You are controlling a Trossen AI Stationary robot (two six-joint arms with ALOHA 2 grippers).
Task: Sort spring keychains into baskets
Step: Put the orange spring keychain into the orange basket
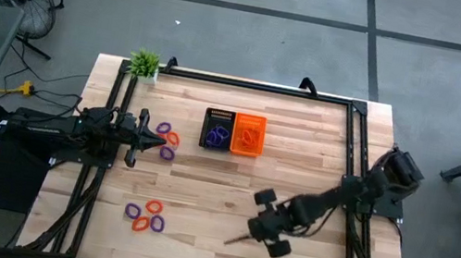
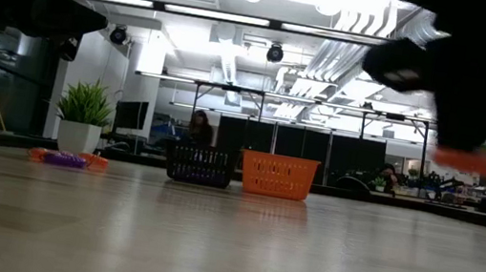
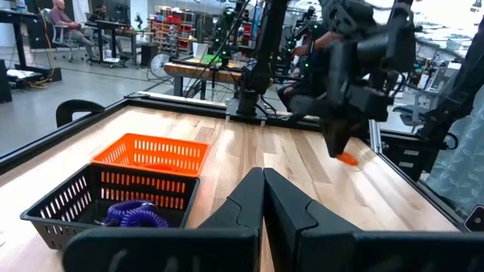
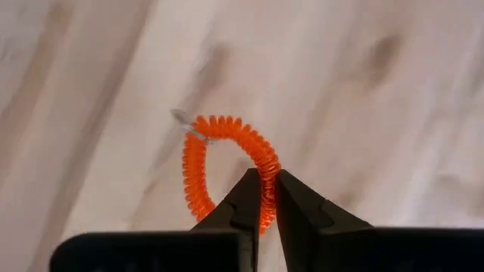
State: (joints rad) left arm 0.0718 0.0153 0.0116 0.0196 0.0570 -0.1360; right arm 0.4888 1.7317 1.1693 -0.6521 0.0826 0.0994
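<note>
My right gripper (image 4: 268,177) hangs over the table's near right part, shut on an orange-red spring keychain (image 4: 227,166). That keychain also shows as an orange blur (image 2: 480,164) in the low view. The black basket (image 1: 218,129) and the orange basket (image 1: 248,134) stand side by side at the far middle. The black one holds purple keychains (image 3: 136,214), the orange one orange-red ones. Loose purple and orange-red keychains lie in one group (image 1: 167,140) by my left gripper (image 1: 158,143), which is shut and level, and in another group (image 1: 144,216) near the front left. My right gripper pinches one side of the keychain's coiled ring (image 4: 266,168) between its two fingertips. The fingers come from above, slanting down, and lie across the coil. The ring sticks out beyond the fingertips, lifted clear of the table.
A small green potted plant (image 1: 144,63) stands at the far left corner. A black frame (image 1: 247,83) runs along the far edge and down both sides of the table. Bare wood (image 1: 229,194) lies between the baskets and my right gripper.
</note>
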